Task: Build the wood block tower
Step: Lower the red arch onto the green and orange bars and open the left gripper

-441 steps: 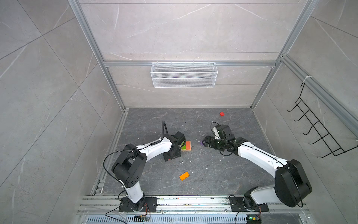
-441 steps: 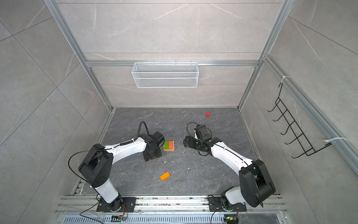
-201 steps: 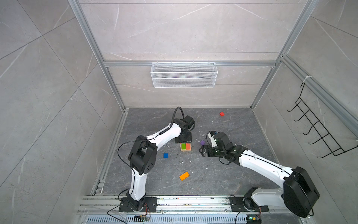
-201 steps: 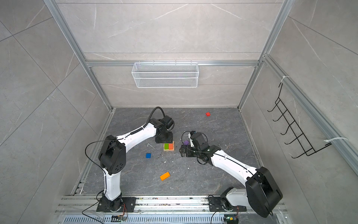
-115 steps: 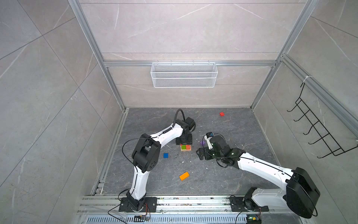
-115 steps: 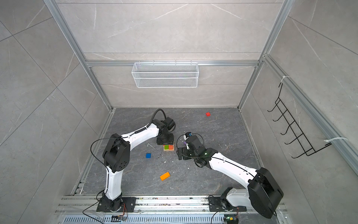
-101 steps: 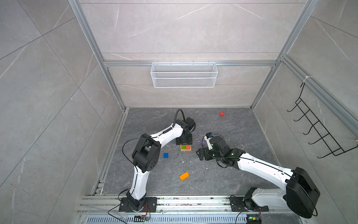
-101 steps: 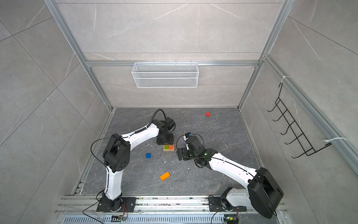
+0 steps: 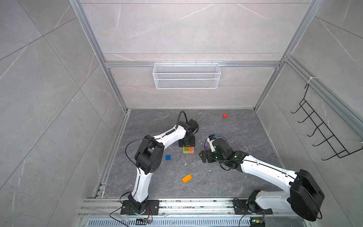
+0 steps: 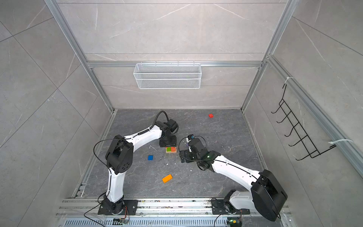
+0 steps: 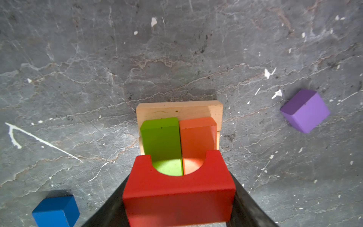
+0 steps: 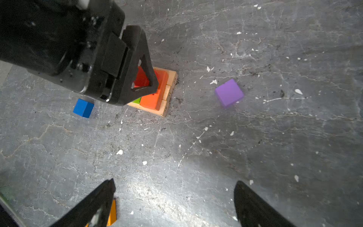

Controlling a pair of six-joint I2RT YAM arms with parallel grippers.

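1. The orange block (image 9: 186,178) is lying flat and at a slant on the grey floor (image 9: 225,180); it is nearest the arm bases and well apart from the other pieces.
2. The right gripper (image 12: 173,183) is hanging over bare floor to the right of the stack; its jaws are standing wide apart, with nothing between them.
3. The blue cube (image 9: 168,157) is sitting on the floor to the left of the stack, apart from it.
4. The wood block tower (image 9: 188,150) is standing near the middle of the floor, between the two grippers; the tan base bars (image 11: 178,110) are lying at the bottom; a green slab (image 11: 161,135) and an orange-red slab (image 11: 196,135) are lying on them side by side, touching each other.
5. The left gripper (image 9: 187,142) is reaching down over the far end of the tower; it is clamping a red arch block (image 11: 178,188) by its two ends; both slabs are showing through the arch's notch; I cannot tell whether the arch is touching them.
6. The purple cube (image 11: 305,110) is sitting on the floor to the right of the tower, apart from it.
7. A small red block (image 9: 225,115) is lying near the back wall, well apart from everything else.
8. A white wire basket (image 9: 186,75) is hanging on the back wall.
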